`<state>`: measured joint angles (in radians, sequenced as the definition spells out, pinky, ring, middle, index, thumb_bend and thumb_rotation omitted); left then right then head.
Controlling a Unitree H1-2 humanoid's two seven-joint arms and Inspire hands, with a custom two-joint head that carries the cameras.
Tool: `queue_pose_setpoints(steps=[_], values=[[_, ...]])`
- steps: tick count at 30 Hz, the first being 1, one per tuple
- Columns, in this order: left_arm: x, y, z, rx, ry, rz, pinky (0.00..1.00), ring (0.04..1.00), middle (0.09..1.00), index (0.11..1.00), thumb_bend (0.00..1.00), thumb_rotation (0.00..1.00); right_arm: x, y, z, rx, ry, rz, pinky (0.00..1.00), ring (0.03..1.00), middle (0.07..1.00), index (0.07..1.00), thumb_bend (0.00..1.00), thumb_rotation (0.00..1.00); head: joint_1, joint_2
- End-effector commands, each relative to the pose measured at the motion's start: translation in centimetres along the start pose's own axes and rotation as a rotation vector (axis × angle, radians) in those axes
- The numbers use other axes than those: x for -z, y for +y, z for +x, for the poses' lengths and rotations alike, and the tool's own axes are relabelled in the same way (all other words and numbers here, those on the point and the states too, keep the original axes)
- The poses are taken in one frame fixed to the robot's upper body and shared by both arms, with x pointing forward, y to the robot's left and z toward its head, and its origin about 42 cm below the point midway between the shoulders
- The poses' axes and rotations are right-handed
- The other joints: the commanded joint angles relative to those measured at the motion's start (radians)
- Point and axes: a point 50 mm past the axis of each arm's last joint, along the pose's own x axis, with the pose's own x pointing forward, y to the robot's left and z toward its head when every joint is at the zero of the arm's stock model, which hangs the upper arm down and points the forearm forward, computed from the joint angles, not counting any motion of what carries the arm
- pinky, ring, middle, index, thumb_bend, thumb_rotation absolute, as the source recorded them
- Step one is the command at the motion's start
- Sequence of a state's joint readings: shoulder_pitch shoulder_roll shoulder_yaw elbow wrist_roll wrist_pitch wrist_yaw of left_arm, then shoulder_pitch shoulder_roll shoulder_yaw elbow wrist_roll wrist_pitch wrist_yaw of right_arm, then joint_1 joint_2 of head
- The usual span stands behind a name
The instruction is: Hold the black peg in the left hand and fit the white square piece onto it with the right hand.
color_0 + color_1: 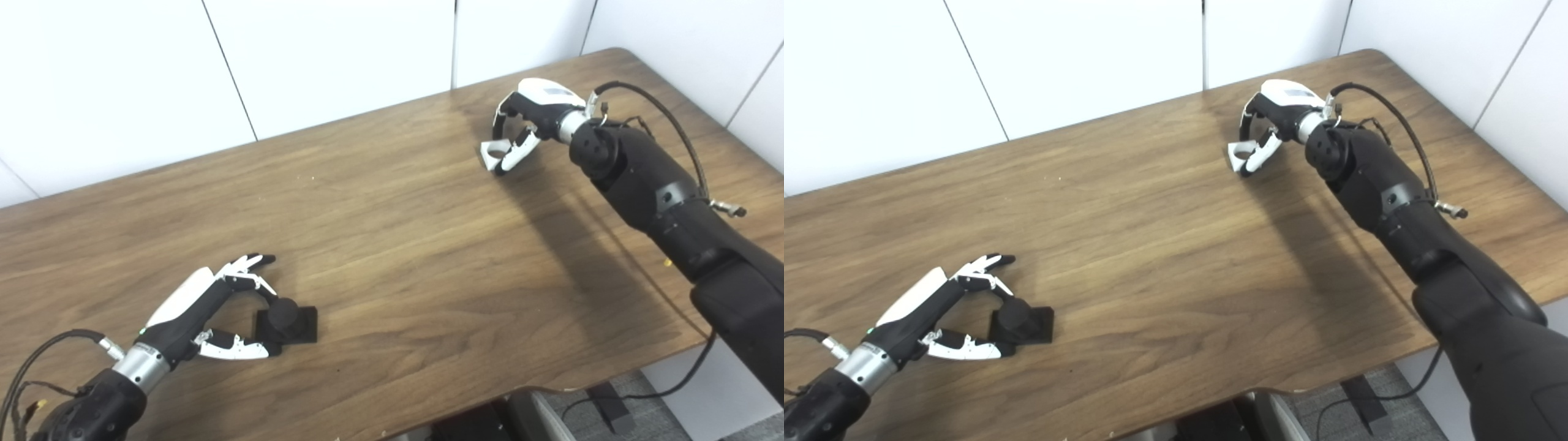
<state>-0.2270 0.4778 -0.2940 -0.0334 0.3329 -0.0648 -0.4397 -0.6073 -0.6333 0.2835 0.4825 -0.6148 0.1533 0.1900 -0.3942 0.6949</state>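
The peg sits on the tabletop near the front left corner. The left hand is just left of it, with fingers on both sides of it. The square piece is far away, near the back right corner. The right hand is around it there. The middle of the tabletop lies between them.

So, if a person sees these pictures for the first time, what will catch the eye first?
Probably the two hands, far apart on the brown wooden table. The left hand, near the front left, has its fingers around the black peg, which rests on the table. The right hand, at the far right, curls over the white square piece near the back edge.
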Motion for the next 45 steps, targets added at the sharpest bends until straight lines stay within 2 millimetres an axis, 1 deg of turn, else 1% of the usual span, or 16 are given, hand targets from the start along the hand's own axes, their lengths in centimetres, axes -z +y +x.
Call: queue_pose_setpoints(steps=[1,11,20,23,26,28,30,31,33,34,41,42,45], values=[[1.3,-0.5,-1.1,0.063,0.064,0.014,1.0,1.0,0.96,0.49,0.52,0.06,0.2,1.1,0.1,-0.017,0.025,-0.016,0.77,0.821,0.789,0.487,0.51,0.14,0.0,0.002],[1.1,-0.4,-1.1,0.065,0.065,0.017,0.99,1.0,0.961,0.491,0.52,0.06,0.3,1.6,0.0,-0.016,0.015,-0.029,0.76,0.812,0.777,0.485,0.51,0.13,0.002,0.007],[1.1,-0.3,-1.1,0.071,0.069,0.012,1.0,1.0,0.962,0.491,0.52,0.06,0.5,1.6,0.0,-0.015,0.01,-0.029,0.75,0.807,0.775,0.486,0.52,0.13,0.008,0.015],[1.1,-0.3,-1.0,0.072,0.068,0.012,1.0,1.0,0.963,0.491,0.52,0.06,0.1,1.3,-0.1,-0.006,-0.011,-0.036,0.76,0.812,0.776,0.486,0.52,0.13,0.008,0.015],[1.2,-0.3,-1.0,0.072,0.074,0.015,1.0,1.0,0.964,0.491,0.52,0.06,-0.7,0.7,-0.4,0.007,-0.049,-0.03,0.77,0.818,0.776,0.485,0.52,0.13,0.009,0.016],[1.2,-0.3,-1.0,0.071,0.075,0.018,1.0,1.0,0.964,0.491,0.52,0.06,-1.3,0.3,-0.6,0.017,-0.079,-0.017,0.79,0.83,0.779,0.485,0.52,0.13,0.022,0.019],[1.1,-0.3,-0.9,0.07,0.072,0.014,1.0,1.0,0.964,0.491,0.52,0.06,-1.8,0.0,-0.8,0.027,-0.106,-0.013,0.81,0.839,0.78,0.485,0.52,0.13,0.049,0.024],[1.1,-0.3,-0.9,0.071,0.071,0.013,1.0,1.0,0.964,0.491,0.52,0.06,-2.0,-0.2,-0.9,0.032,-0.119,-0.016,0.82,0.841,0.78,0.485,0.52,0.13,0.057,0.026],[1.0,-0.3,-0.7,0.072,0.068,0.012,1.0,1.0,0.964,0.491,0.52,0.06,-2.6,-0.7,-1.1,0.042,-0.147,-0.02,0.82,0.844,0.782,0.485,0.51,0.14,0.096,0.033],[1.0,-0.3,-0.7,0.073,0.068,0.015,1.0,1.0,0.964,0.491,0.52,0.06,-2.9,-0.9,-1.2,0.045,-0.159,-0.02,0.83,0.846,0.783,0.485,0.51,0.14,0.101,0.034],[0.5,-0.9,0.0,0.082,0.081,0.015,1.0,1.0,0.968,0.491,0.52,0.06,-4.7,-2.0,-2.4,0.083,-0.276,-0.039,0.8,0.817,0.773,0.485,0.52,0.14,0.219,0.053],[0.5,-1.0,0.1,0.083,0.083,0.015,1.0,1.0,0.969,0.491,0.52,0.06,-4.8,-2.1,-2.6,0.086,-0.287,-0.041,0.8,0.813,0.773,0.485,0.52,0.14,0.219,0.053],[0.2,-1.2,0.4,0.086,0.081,0.013,1.0,1.0,0.97,0.491,0.52,0.07,-5.8,-2.6,-3.4,0.1,-0.34,-0.045,0.78,0.805,0.774,0.485,0.52,0.14,0.253,0.055]])
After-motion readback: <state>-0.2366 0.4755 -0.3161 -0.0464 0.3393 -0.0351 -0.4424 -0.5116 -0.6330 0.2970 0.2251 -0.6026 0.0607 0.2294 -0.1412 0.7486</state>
